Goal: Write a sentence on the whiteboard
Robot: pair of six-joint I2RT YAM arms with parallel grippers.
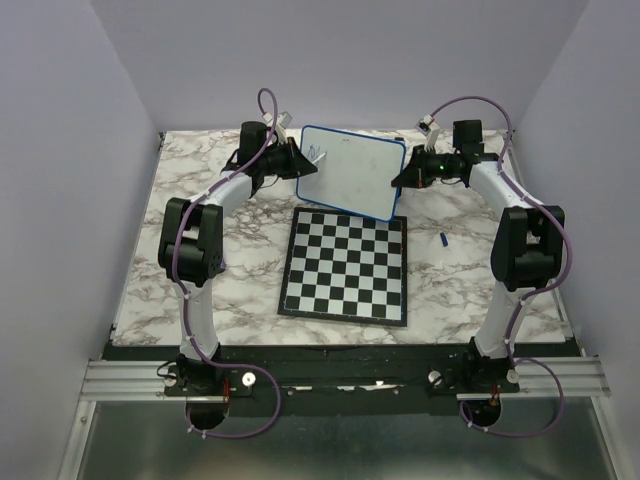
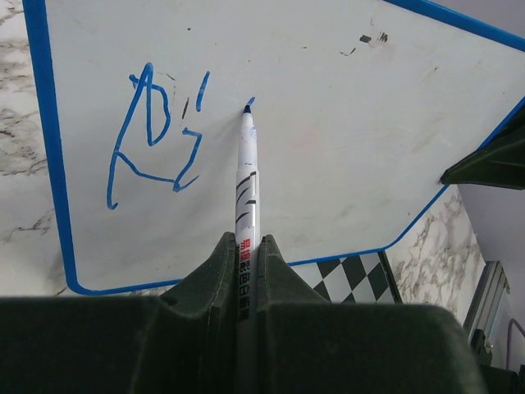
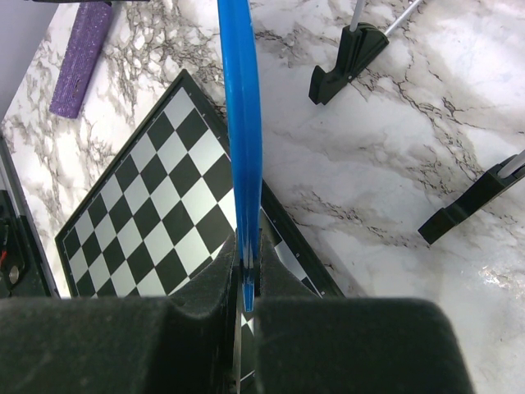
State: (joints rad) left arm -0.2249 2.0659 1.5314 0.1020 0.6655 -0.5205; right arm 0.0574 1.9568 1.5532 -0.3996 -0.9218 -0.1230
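Whiteboard [image 1: 350, 170] in right claw [image 3: 246, 267], marker [image 2: 246, 180] tip touching

Tilted whiteboard [image 1: 352, 172] (chessboard [image 1: 346, 265] below) across the middle

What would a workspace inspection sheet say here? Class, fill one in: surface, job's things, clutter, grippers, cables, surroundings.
Surface: marbled table.
Job's things: whiteboard held up at a tilt; a few blue strokes near one end; marker tip touching the board.
Clutter: chessboard lying flat in front of the whiteboard; small blue item beside it, too small to identify.
Grippers: left gripper shut on the marker; right gripper shut on the whiteboard's blue rim.
Cables: purple cables loop along both arms.
Surroundings: plain pale walls; metal rail at the near edge.
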